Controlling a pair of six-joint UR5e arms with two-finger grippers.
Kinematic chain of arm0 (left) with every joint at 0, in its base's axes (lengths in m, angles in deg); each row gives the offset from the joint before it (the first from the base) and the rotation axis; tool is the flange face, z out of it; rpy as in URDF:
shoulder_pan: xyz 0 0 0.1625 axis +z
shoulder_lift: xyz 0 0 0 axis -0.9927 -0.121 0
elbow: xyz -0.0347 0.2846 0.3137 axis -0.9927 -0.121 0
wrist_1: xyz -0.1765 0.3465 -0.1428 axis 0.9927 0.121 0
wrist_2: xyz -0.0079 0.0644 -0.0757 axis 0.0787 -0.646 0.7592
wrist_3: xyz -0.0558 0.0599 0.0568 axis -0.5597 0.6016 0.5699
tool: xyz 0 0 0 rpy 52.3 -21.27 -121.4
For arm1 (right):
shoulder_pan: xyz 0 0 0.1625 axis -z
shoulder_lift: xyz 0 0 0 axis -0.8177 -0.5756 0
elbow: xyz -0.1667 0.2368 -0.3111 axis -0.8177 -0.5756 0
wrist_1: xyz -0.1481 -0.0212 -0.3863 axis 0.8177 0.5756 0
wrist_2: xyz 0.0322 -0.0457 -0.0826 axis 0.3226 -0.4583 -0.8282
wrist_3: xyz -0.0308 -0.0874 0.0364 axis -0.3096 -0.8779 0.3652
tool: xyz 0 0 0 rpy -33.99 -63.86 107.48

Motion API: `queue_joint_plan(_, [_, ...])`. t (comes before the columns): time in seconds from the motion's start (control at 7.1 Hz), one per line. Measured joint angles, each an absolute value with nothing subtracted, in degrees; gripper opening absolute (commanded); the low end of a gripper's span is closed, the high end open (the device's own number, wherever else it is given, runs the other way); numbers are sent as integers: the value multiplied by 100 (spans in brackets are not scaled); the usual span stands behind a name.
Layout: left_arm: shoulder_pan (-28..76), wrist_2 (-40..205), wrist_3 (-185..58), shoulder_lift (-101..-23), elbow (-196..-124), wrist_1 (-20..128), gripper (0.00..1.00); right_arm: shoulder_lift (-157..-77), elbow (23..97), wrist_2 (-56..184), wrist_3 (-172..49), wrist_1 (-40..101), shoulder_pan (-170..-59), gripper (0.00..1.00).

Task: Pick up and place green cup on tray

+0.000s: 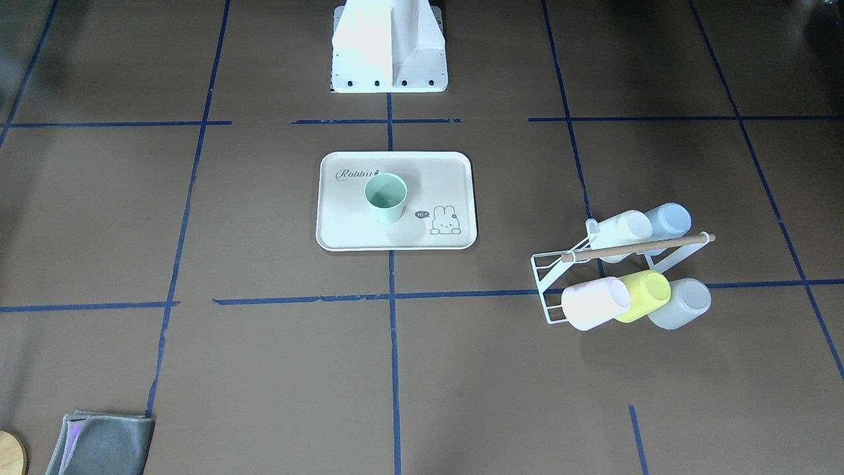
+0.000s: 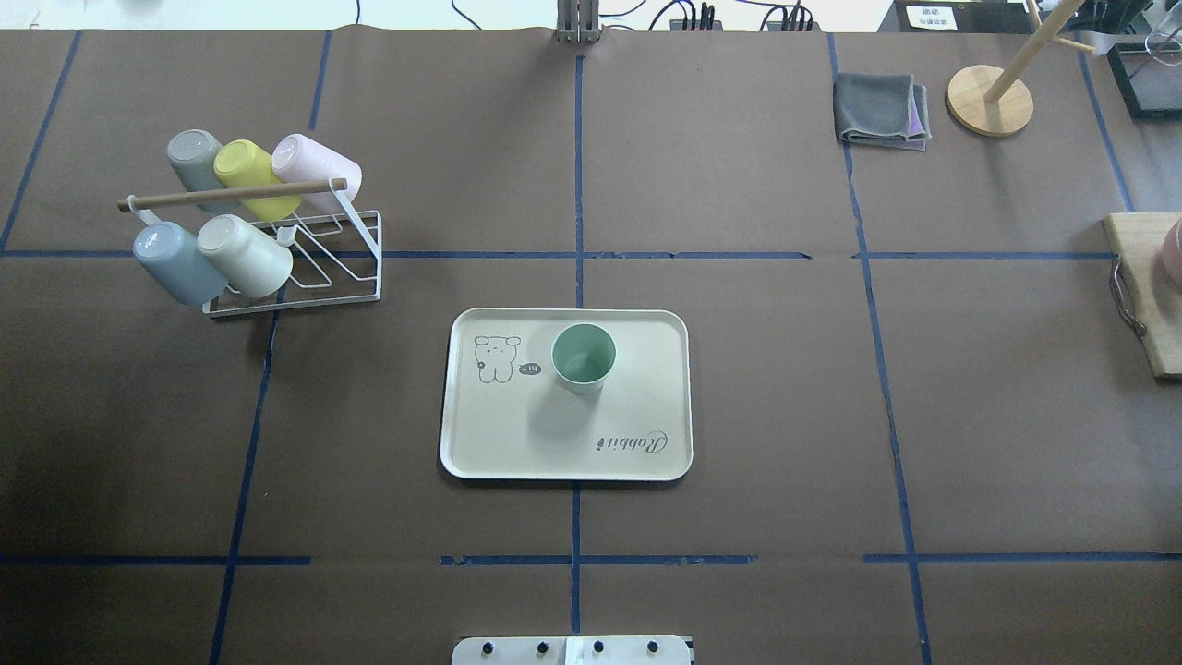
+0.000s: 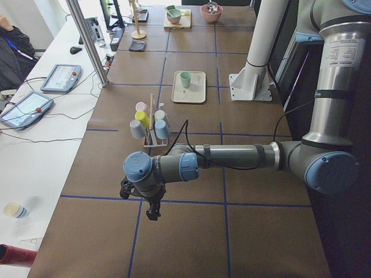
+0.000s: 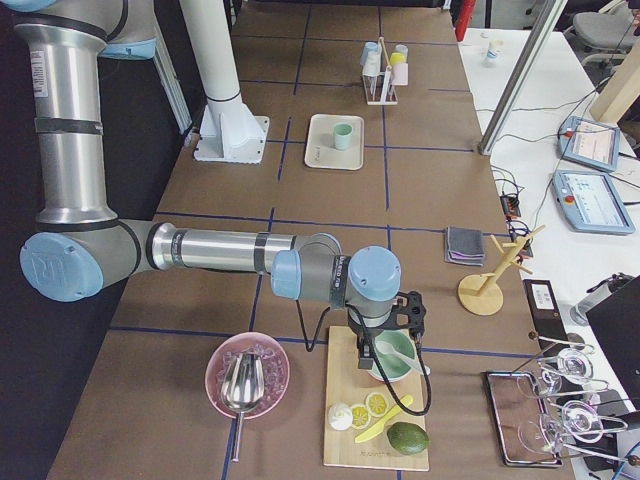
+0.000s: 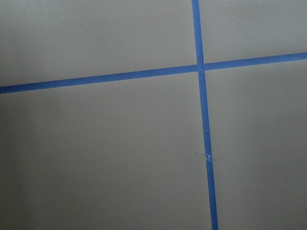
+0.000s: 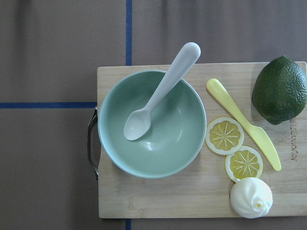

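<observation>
The pale mint-green cup (image 1: 386,198) (image 2: 583,358) stands upright on the cream tray (image 1: 349,227) (image 2: 517,434), near its middle, with nothing touching it. Neither gripper shows in the overhead or front views. The left gripper (image 3: 153,211) hangs over bare table at the near end in the exterior left view, far from the tray (image 3: 191,95); it is open. Over a wooden cutting board at the near end of the exterior right view hangs the right gripper (image 4: 392,342), also open. The wrist views show no fingers.
A white wire rack (image 2: 305,277) holds several pastel cups (image 2: 242,166) at the table's left. A grey cloth (image 2: 882,111) and a wooden stand (image 2: 990,100) lie far right. The cutting board (image 6: 144,206) carries a green bowl (image 6: 158,143), spoon, lemon slices and knife.
</observation>
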State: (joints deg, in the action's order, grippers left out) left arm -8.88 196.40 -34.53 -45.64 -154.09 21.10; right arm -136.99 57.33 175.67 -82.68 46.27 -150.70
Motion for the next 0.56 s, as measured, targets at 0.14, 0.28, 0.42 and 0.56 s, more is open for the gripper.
queue_joint_plan(0.14, [-888, 19640, -3453, -4566, -15409, 2110, 100, -13739, 5742, 17567, -8251, 4609, -15067, 100])
queue_joint_plan(0.28, [-888, 19639, -3453, -4568, -15409, 2110, 100, -13771, 5749, 17567, -8245, 4597, -15066, 100])
queue_joint_plan(0.42, [-892, 19639, -3453, -4568, -15413, 2110, 100, -13785, 5758, 17564, -8244, 4593, -15066, 100])
queue_joint_plan(0.56, [-892, 19639, -3453, -4568, -15415, 2110, 100, -13790, 5766, 17561, -8243, 4591, -15066, 100])
